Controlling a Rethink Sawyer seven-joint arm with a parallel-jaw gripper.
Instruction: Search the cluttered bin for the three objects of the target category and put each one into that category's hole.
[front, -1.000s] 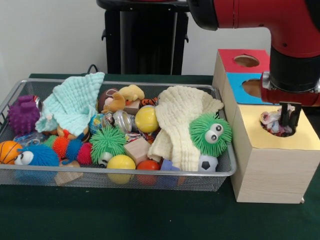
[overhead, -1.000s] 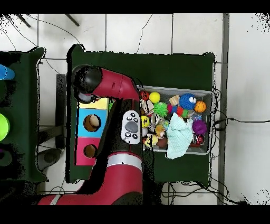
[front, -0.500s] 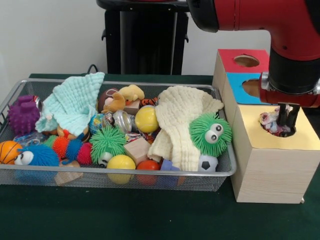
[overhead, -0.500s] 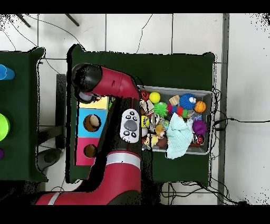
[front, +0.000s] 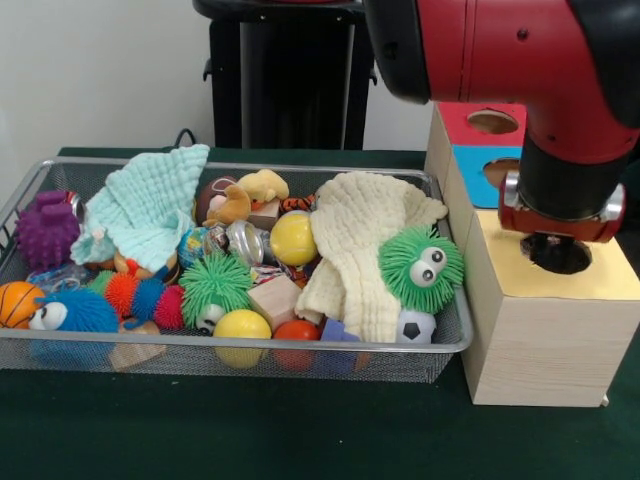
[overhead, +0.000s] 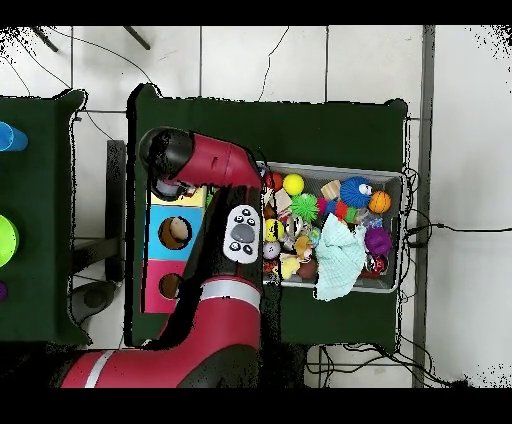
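Observation:
The silver wire-mesh bin (front: 455, 345) holds several toys and two cloths; it also shows in the overhead view (overhead: 396, 176). The yellow-topped wooden box (front: 540, 330) stands to its right, and its round hole (front: 560, 262) looks dark. My gripper (front: 556, 238) reaches down into that hole, mostly hidden under the red and black wrist (front: 560, 205), so I cannot tell how it stands. No printed fabric bundle shows plainly, in the hole or in the bin. In the overhead view the arm (overhead: 215, 165) covers most of the yellow box (overhead: 180, 197).
Blue-topped box (front: 480, 180) and red-topped box (front: 470, 115) stand behind the yellow one. In the bin lie a mint cloth (front: 150, 205), a cream cloth (front: 365, 240), a green spiky ball with eyes (front: 422, 268), a yellow ball (front: 293, 238) and a purple spiky ball (front: 45, 228).
The arm has swung nearer the front camera and its wrist now covers only the back edge of the hole. The printed bundle seen in the hole earlier no longer shows.

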